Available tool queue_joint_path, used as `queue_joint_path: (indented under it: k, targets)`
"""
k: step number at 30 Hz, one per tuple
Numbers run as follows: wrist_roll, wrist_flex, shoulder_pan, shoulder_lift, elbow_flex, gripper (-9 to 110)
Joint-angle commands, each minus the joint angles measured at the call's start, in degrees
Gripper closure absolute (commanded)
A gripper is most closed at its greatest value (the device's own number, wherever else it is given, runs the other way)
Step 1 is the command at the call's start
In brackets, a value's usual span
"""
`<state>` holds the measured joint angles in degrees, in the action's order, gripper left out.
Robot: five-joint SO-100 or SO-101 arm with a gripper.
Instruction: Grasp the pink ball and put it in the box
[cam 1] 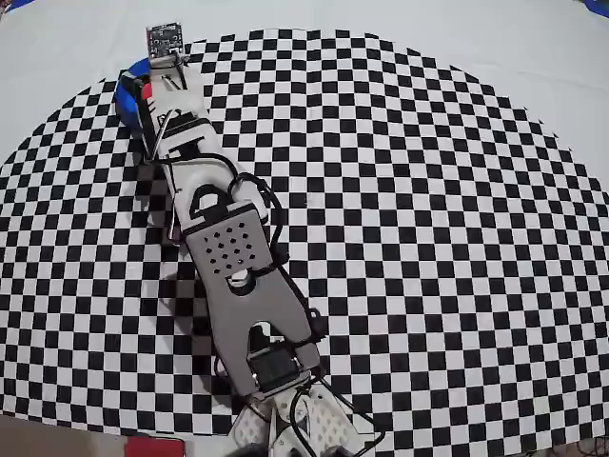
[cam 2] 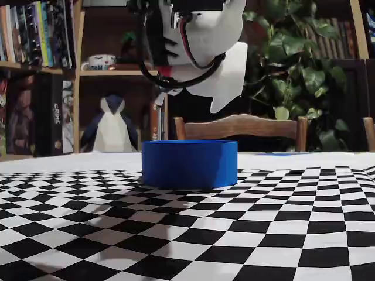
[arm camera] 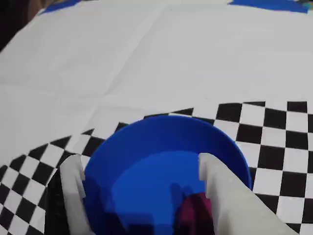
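The box (arm camera: 166,132) is a round blue container at the far left edge of the checker pattern, also visible in the overhead view (cam 1: 127,90) and the fixed view (cam 2: 189,164). The pink ball (arm camera: 194,213) lies inside it in shadow, close against the right finger (arm camera: 220,186); whether it touches the finger is unclear. In the overhead view the pink ball (cam 1: 146,92) is hidden by the arm. My gripper (arm camera: 139,159) is part open, fingers just above the box and over its inside. In the fixed view the gripper (cam 2: 225,88) hangs over the box, whose wall hides the ball.
The arm (cam 1: 228,248) stretches diagonally across the checkered mat from the near edge. A red object (cam 1: 152,446) lies at the bottom edge. White cloth (arm camera: 146,58) and blue tape (arm camera: 274,4) lie beyond the box. A penguin figure (cam 2: 111,126) and chair (cam 2: 240,126) stand behind the table.
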<state>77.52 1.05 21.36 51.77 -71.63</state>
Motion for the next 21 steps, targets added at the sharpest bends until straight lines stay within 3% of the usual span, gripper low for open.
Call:
queue_joint_path:
  k: [1,4,10,15,21]
  targets:
    - [-9.05,0.44,-0.62,11.25,-4.48,77]
    - [-18.02,0.44,-2.55,19.95,-12.66,80]
    - [-34.89,0.44,-9.14,35.77,-28.56,101]
    - [-51.86,-0.79,-17.84,44.30,-36.74,101]
    - [-62.31,-1.49,-24.87,50.27,-45.53,101]
